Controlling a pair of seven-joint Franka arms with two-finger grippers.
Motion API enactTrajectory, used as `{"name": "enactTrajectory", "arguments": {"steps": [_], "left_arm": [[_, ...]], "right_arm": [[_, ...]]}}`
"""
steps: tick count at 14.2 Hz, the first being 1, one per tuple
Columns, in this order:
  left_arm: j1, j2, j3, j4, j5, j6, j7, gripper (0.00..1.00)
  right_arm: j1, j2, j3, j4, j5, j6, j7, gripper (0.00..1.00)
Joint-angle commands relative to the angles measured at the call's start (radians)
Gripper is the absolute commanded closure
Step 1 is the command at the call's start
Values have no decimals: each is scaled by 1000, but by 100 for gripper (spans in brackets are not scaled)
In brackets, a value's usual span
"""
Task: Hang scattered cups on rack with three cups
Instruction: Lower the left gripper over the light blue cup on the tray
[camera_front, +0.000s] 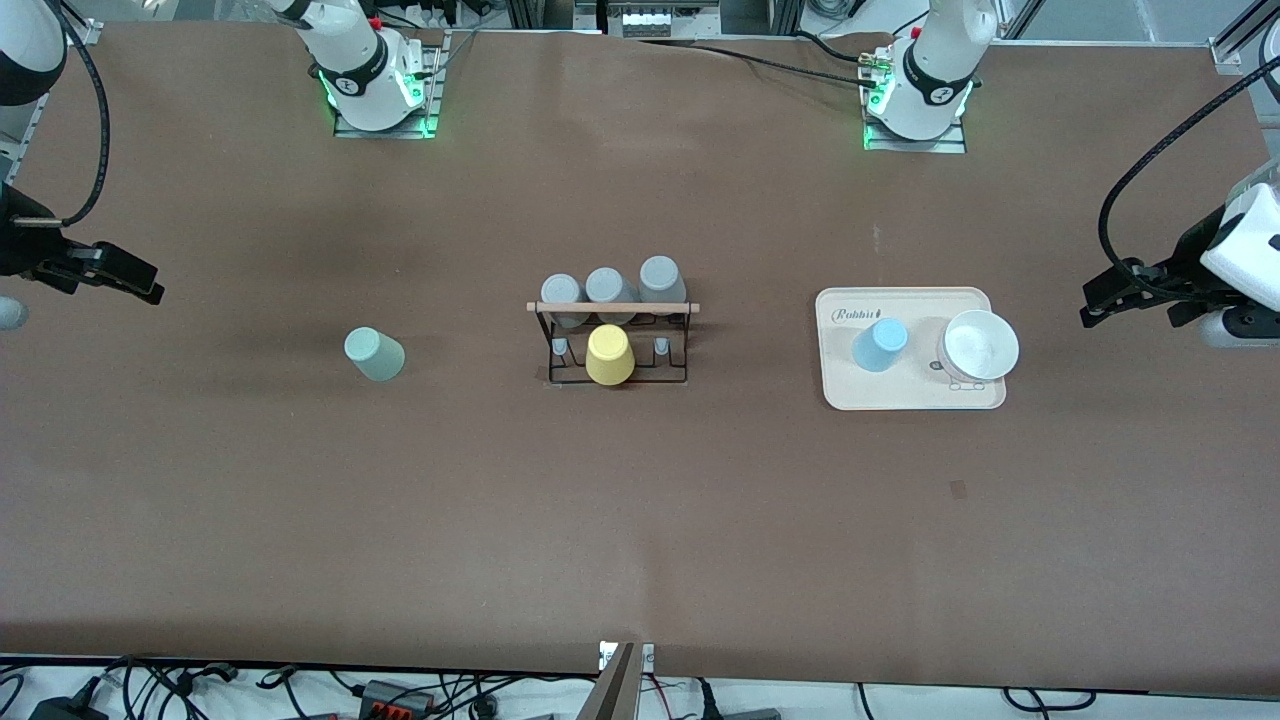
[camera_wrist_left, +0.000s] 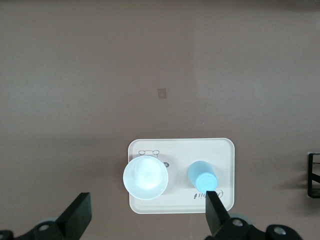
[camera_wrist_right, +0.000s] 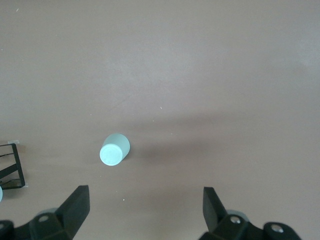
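Observation:
The pale mint green cup stands mouth down on the bare table toward the right arm's end; it also shows in the right wrist view. The light blue cup stands mouth down on the cream tray; it also shows in the left wrist view. The black wire rack with a wooden rod stands mid-table. It carries three grey cups and a yellow cup. My right gripper is open and empty over the table's right-arm end. My left gripper is open and empty, beside the tray.
A white bowl sits on the tray next to the blue cup; it also shows in the left wrist view. Two bare grey pegs flank the yellow cup. The rack's edge shows in both wrist views.

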Motion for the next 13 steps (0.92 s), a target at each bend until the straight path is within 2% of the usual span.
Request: {"name": "enactTrajectory", "arguments": {"steps": [1,9,13], "left_arm": [[2,-24,-1,-19,9,-4,21,0],[-3,-5,1,-2,8,1,7,0],[-17,92,1,4,-1,4,24,0]], "right_arm": [[-3,-14,3,-17,2,9,-6,0],[0,-15,3,-20,1,-6,-15,0],[1,-12,3,-20,1,-25,-15,0]]}}
